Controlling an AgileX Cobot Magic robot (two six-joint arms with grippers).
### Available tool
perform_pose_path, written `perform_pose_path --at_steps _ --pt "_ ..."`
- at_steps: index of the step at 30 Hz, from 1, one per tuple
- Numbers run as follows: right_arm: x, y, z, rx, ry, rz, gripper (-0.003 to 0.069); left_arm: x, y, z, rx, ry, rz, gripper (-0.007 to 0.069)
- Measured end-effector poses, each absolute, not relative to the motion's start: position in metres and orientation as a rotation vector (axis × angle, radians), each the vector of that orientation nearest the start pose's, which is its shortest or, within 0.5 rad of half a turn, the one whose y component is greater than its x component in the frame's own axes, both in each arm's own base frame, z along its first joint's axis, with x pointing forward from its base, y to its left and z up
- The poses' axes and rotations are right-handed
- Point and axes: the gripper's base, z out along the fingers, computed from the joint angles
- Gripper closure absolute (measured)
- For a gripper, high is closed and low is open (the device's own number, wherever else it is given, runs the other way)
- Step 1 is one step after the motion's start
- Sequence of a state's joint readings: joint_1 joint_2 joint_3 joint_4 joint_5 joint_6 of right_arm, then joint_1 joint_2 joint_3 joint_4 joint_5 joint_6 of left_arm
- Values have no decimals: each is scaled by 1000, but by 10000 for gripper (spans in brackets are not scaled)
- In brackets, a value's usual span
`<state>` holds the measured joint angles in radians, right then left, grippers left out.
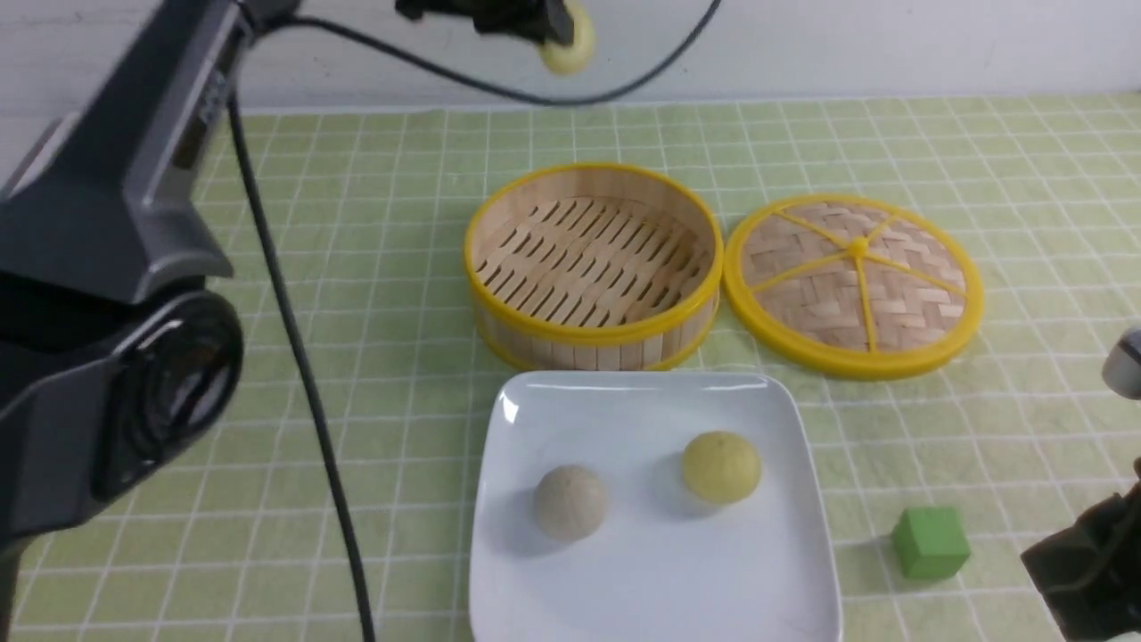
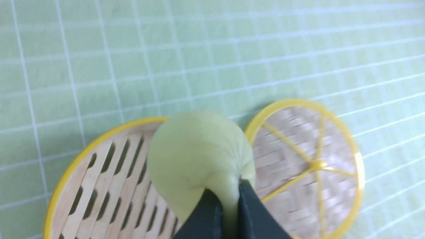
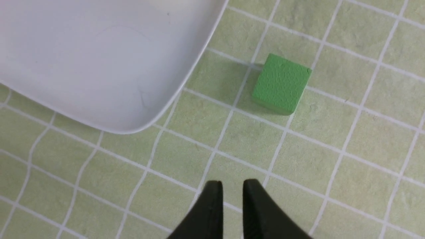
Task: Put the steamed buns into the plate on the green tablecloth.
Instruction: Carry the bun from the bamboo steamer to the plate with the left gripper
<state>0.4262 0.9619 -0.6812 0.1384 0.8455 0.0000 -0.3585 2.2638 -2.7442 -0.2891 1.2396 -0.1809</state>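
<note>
Two steamed buns lie in the white square plate (image 1: 660, 571) on the green tablecloth (image 1: 374, 267): a greyish one (image 1: 570, 501) and a pale yellow one (image 1: 721, 466). A third pale yellow bun (image 1: 570, 46) hangs high over the far side of the table, with my left gripper (image 1: 554, 28) shut on it. The left wrist view has that bun (image 2: 199, 159) squeezed between the dark fingers of the left gripper (image 2: 229, 196), above the steamer basket. My right gripper (image 3: 229, 187) hovers over bare cloth near the plate's corner (image 3: 99, 59), its jaws slightly open with nothing between them.
An empty bamboo steamer basket (image 1: 499, 214) stands behind the plate, its woven lid (image 1: 853, 283) lying flat to the right. A small green cube (image 1: 931, 542) sits right of the plate, just ahead of the right gripper. The left arm and its cable fill the left foreground.
</note>
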Motion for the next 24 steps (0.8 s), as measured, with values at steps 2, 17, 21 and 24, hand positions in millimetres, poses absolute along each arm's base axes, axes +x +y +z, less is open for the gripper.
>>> perform_pose_path --at_steps 2,17,21,24 --pt "148 77 272 -474 2588 317 545 416 -190 441 288 2237 -668 605" --pt "148 77 272 -477 2590 312 531 262 -256 262 845 2918 -424 603" --pt "148 77 272 -480 2588 306 526 243 -277 239 809 2868 -448 601" --pt "148 77 272 -480 2588 306 523 243 -281 238 793 2842 -449 594"
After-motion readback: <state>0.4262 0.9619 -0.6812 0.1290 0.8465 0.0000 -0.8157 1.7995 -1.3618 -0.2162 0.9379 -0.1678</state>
